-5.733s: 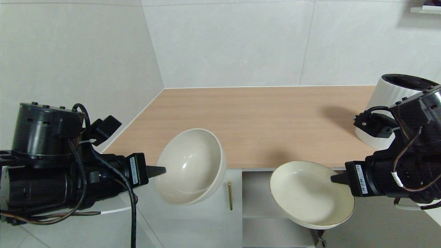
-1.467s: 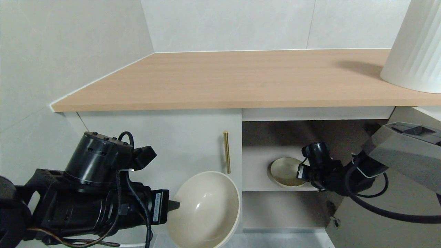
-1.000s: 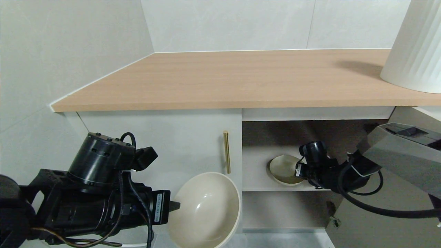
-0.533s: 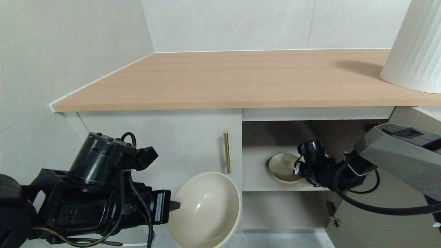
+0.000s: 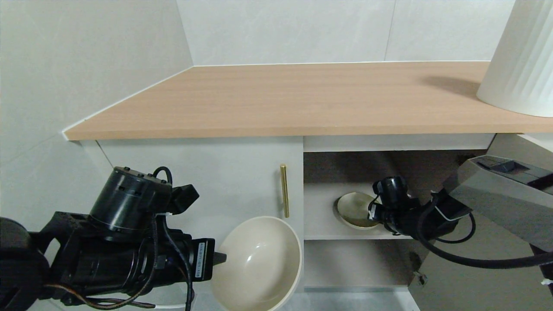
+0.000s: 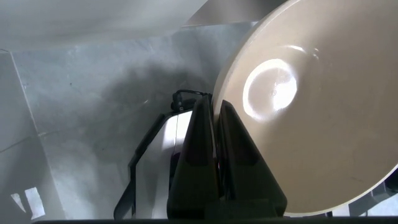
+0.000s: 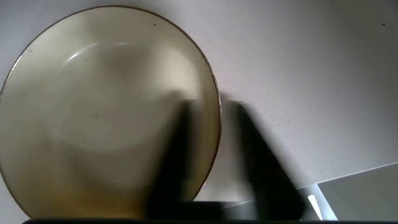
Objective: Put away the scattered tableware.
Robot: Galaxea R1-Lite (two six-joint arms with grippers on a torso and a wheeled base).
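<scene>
A cream bowl point(image 5: 259, 263) point(image 6: 311, 106) hangs tilted in front of the closed cabinet door, low down. My left gripper point(image 5: 220, 258) point(image 6: 217, 109) is shut on the bowl's rim. A cream plate point(image 5: 352, 209) point(image 7: 106, 112) lies on the shelf point(image 5: 324, 231) inside the open cabinet compartment. My right gripper point(image 5: 371, 212) point(image 7: 208, 106) reaches into that compartment at the plate's right edge. Its blurred fingers stand apart, one on each side of the rim, so it looks open.
The closed cabinet door point(image 5: 207, 181) has a brass handle point(image 5: 284, 190) beside the bowl. Above runs the wooden counter point(image 5: 302, 99), with a white ribbed container point(image 5: 518, 65) at its right end. A lower shelf space point(image 5: 345, 263) lies under the plate.
The head camera has dropped from counter height to cabinet height. My right arm carried the plate into the open compartment, and the plate now rests on the shelf. The left arm still holds the bowl.
</scene>
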